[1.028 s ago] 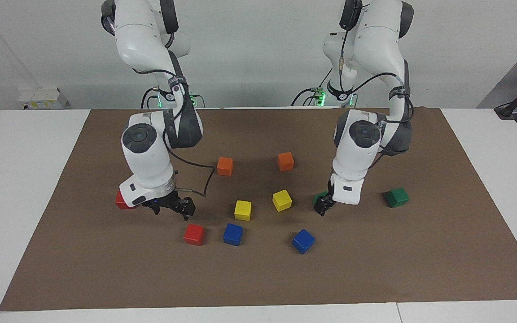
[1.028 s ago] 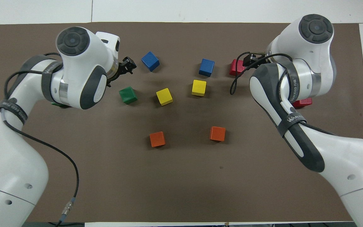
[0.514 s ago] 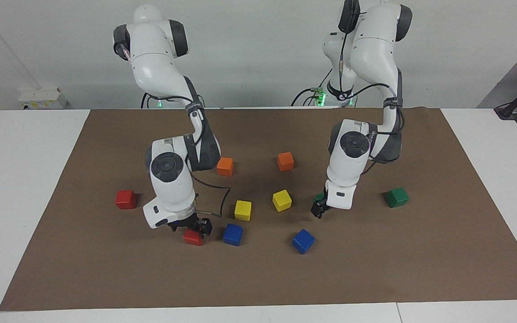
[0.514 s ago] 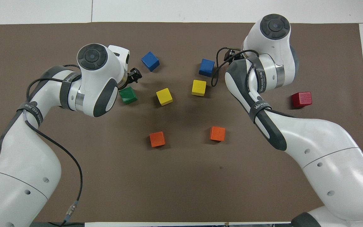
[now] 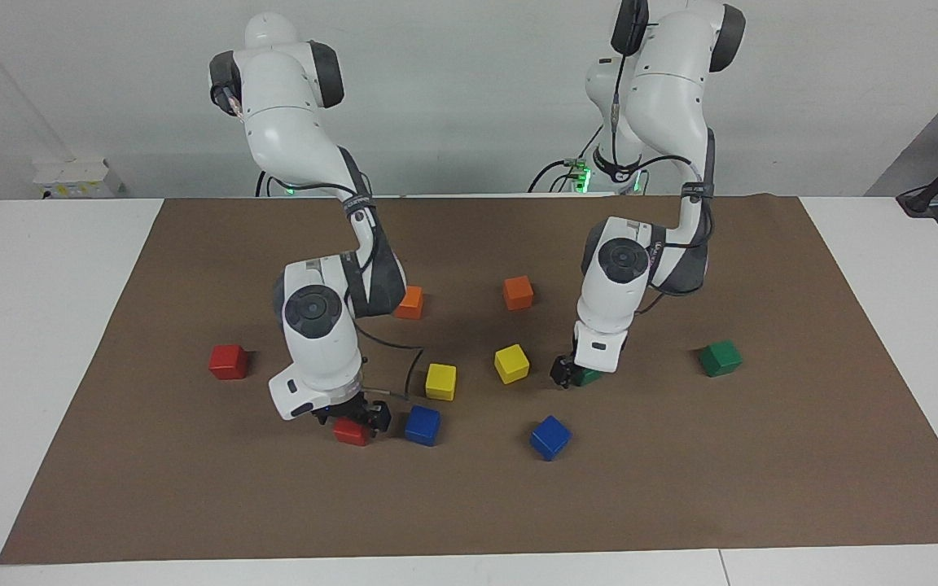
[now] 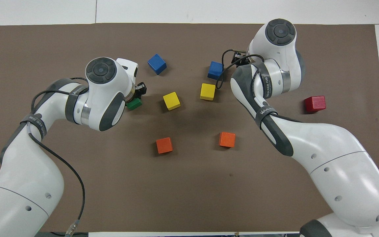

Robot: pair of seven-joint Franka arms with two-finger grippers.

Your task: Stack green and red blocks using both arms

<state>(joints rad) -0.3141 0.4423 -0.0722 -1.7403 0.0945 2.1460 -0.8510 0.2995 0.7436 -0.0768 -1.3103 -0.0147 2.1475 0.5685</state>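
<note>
My right gripper point(image 5: 352, 418) is low on the mat, open, with a finger on each side of a red block point(image 5: 350, 432); the arm hides that block in the overhead view. The other red block point(image 5: 228, 361) point(image 6: 315, 104) sits alone toward the right arm's end. My left gripper point(image 5: 565, 373) point(image 6: 139, 93) is down at a green block point(image 5: 588, 376) point(image 6: 134, 104), touching or just over it. The second green block point(image 5: 720, 358) lies toward the left arm's end and is hidden under the left arm in the overhead view.
Two yellow cubes point(image 5: 440, 381) point(image 5: 511, 363) lie between the grippers. A blue cube point(image 5: 422, 425) sits right beside the red block in the right gripper, another point(image 5: 550, 437) farther out. Two orange cubes point(image 5: 409, 302) point(image 5: 518, 292) lie nearer the robots. All rest on a brown mat point(image 5: 681, 488).
The right gripper moved from just beside its red block to right over it and lowered around it. The left gripper lowered onto its green block.
</note>
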